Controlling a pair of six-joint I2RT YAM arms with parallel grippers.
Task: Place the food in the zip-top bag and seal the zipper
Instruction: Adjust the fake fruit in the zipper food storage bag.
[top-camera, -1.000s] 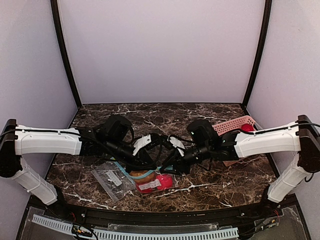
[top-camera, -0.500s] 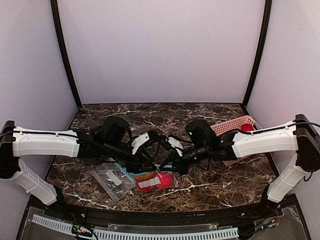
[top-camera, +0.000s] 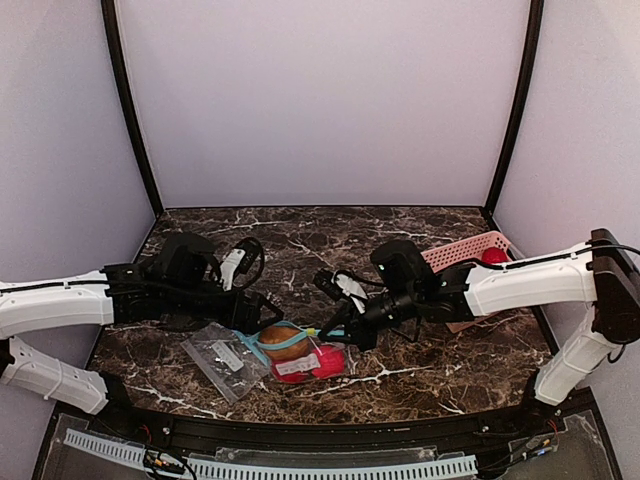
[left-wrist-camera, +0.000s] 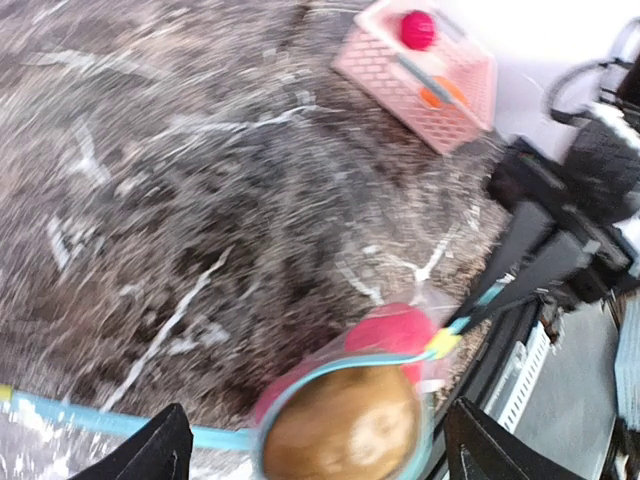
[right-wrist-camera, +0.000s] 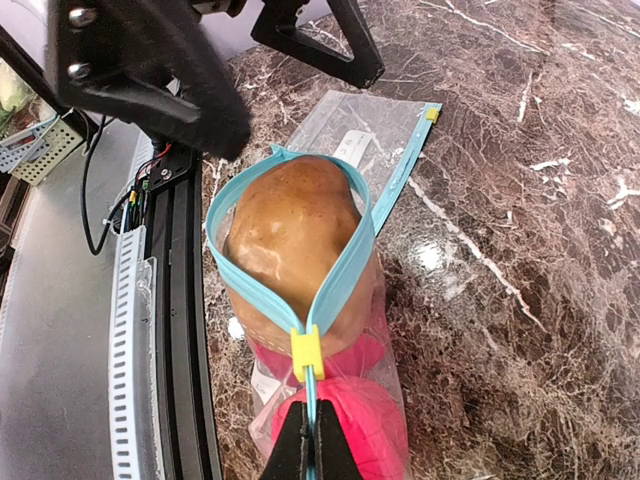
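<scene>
Near front edge of worktop (top-camera: 420, 350), about mid-width: zip-top bag (top-camera: 300, 358) on its side, mouth gaping. Brown-tan piece (right-wrist-camera: 290, 225) bulging through the mouth, at the end nearer left edge. Red piece (right-wrist-camera: 362, 425) deeper in; count of red inside unclear. Not yet bagged: loose red piece (top-camera: 493, 255) and orange piece (left-wrist-camera: 437, 95) in pink basket (top-camera: 462, 250) by right edge, toward far right corner.

Right end effector (right-wrist-camera: 312, 447): pressed together, pinching end of zipper (right-wrist-camera: 345, 270) just behind yellow slider (right-wrist-camera: 307, 350). Left end effector (top-camera: 258, 310): spread wide, holding nothing, hovering just beside bag mouth.

Second clear bag (top-camera: 222, 358) flat on worktop, toward front left corner, just beside the first.

Risks, as judged:
- Bag held at one point only. Likely to swing or sag under any tug, mouth narrowing round brown-tan piece.
- Brown-tan piece half out; liable to roll free toward front edge if bag lifted or tipped mouth-down.
- Zipper stretched round that bulge; no seal without pushing it deeper. Slider forced over it likely to jam or slip from the pinch.
- Little room left inside for basket pieces; wedging at mouth probable.
- Possible mix-up with second bag, teal strips lying close together.
- Arms crowded over bag; chance of contact on any left re-approach.
</scene>
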